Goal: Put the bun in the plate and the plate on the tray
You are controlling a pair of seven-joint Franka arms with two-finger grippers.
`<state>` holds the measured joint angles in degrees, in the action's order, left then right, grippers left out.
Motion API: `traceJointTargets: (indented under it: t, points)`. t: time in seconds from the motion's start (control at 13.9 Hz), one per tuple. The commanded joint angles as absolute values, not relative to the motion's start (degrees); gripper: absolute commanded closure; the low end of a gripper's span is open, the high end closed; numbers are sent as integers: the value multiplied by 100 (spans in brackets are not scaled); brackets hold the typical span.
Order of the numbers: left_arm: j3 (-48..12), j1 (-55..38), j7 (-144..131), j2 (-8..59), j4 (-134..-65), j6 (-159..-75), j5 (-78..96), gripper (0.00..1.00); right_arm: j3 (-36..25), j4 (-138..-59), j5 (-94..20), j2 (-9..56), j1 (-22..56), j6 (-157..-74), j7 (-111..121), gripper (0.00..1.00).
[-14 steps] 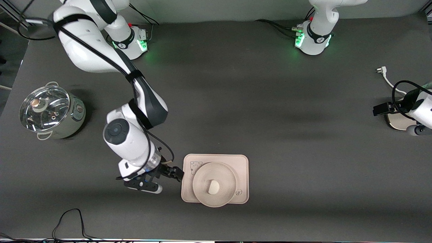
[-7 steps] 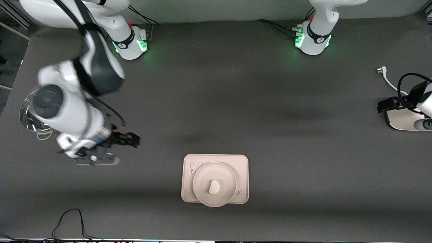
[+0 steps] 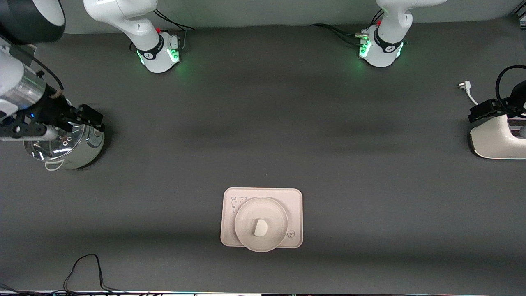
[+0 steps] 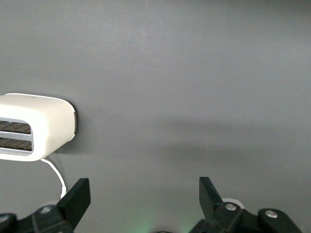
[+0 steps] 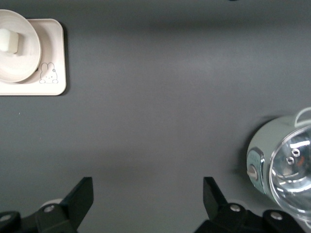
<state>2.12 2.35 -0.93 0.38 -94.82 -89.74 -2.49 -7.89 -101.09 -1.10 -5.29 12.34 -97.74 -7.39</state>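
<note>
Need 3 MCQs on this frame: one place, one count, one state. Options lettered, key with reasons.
1. Where is the bun?
A. in the plate
B. on the bare table
C. in the pot

2. How many slots show in the toaster?
A. one
B. two
C. four

3. How does the right pincer stand?
A. shut on the bun
B. shut, empty
C. open, empty

Key: 1 A, the bun lies in the plate, which sits on the tray. 2 B, the left wrist view shows two slots. 3 C, its fingers are spread, nothing between.
</note>
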Motion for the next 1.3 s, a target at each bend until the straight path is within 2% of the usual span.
traceJointTargets:
  t: [0.0, 0.29, 0.79, 1.22]
  points:
    - [158, 343, 113, -70, -9554, -8825, -237, 0, -861, -10835, -202, -1290, 1239, -9870, -624, 0]
    - [158, 334, 88, -105, -9510, -8464, -194, 0, -853, -10942, -202, -1555, 1046, -9712, -624, 0]
    - [167, 203, 35, -343, -9580, -8613, -193, 0, -853, -11127, -202, -1933, 747, -9519, -255, 0]
    - [158, 141, 44, -273, -9492, -8981, -158, 0, -800, -11118, -185, -1925, 650, -9439, -272, 0]
